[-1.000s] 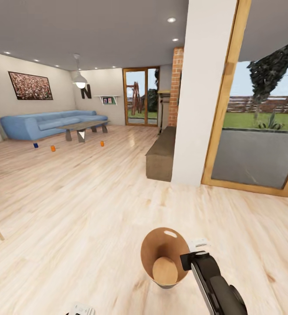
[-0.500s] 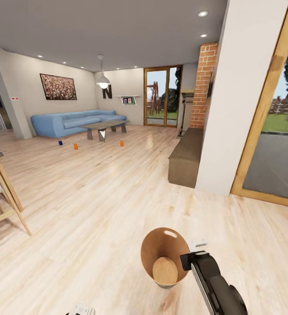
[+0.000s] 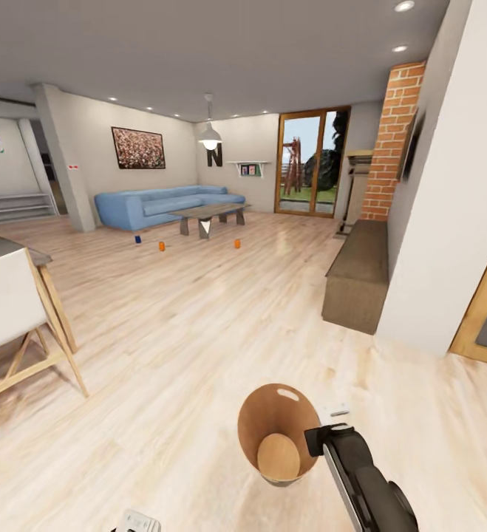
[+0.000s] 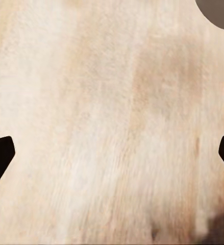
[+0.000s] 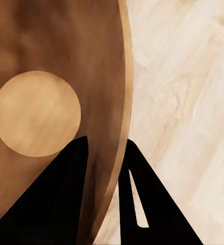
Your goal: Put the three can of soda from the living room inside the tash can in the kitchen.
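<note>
We carry the tash can (image 3: 276, 432), its rim pinched in our right gripper (image 5: 107, 153); our left gripper (image 4: 112, 158) is spread wide. Next we roll to the three can of soda (image 3: 161, 246) far across the floor (image 3: 199, 325).

Pale plank floor (image 3: 199, 318), blue sofa (image 3: 154, 207), brick chimney (image 3: 392, 140)

Sofa (image 3: 162, 205): blue, upper left, against wall.
Low table (image 3: 208, 214): just before sofa.
Brick chimney (image 3: 393, 140): upper right.
Glass doors (image 3: 310, 162): wood-framed, far wall.
Chair (image 3: 14, 318): left edge.
</note>
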Controlling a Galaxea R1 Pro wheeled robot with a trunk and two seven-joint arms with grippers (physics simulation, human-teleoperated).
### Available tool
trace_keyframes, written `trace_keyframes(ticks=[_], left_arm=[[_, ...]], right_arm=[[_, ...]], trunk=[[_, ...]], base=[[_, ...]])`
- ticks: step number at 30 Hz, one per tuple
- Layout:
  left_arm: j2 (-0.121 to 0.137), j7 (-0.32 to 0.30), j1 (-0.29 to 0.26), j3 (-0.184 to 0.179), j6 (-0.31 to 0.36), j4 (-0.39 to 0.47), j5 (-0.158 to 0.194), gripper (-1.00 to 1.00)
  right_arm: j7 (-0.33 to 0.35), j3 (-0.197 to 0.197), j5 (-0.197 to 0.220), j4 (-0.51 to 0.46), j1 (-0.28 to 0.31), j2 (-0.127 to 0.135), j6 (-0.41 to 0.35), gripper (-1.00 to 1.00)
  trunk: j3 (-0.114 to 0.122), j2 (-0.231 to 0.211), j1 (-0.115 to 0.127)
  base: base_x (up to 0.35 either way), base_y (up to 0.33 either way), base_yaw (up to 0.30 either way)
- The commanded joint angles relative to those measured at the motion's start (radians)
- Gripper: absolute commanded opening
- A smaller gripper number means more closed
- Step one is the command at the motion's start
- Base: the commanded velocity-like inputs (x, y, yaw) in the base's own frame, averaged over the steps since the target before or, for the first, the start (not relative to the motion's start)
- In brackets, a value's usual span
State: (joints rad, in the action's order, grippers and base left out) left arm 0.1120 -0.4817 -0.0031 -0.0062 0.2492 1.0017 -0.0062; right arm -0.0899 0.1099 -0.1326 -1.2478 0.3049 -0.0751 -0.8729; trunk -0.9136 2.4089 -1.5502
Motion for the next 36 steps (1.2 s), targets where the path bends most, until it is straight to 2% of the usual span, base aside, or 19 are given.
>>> trace_keyframes(ticks=[1,16,36], left_arm=[[0.000,0.000,0.000,0.001,0.000,0.000,0.000,1.00],[0.000,0.000,0.000,0.003,0.016,0.000,0.001,1.00],[0.000,0.000,0.000,0.003,0.021,0.000,0.002,1.00]], right_arm=[[0.002,0.000,0.000,-0.003,0.000,0.000,0.000,-1.00],[0.003,-0.001,0.004,-0.005,0.000,0.000,0.001,-1.00],[0.002,-0.001,0.009,-0.007,0.000,0.000,0.000,-1.00]], trunk=[[0.000,0.000,0.000],[0.000,0.000,0.000],[0.000,0.000,0.000]], base=[[0.336,0.012,0.131],[0.339,0.006,0.013],[0.339,0.097,0.000]])
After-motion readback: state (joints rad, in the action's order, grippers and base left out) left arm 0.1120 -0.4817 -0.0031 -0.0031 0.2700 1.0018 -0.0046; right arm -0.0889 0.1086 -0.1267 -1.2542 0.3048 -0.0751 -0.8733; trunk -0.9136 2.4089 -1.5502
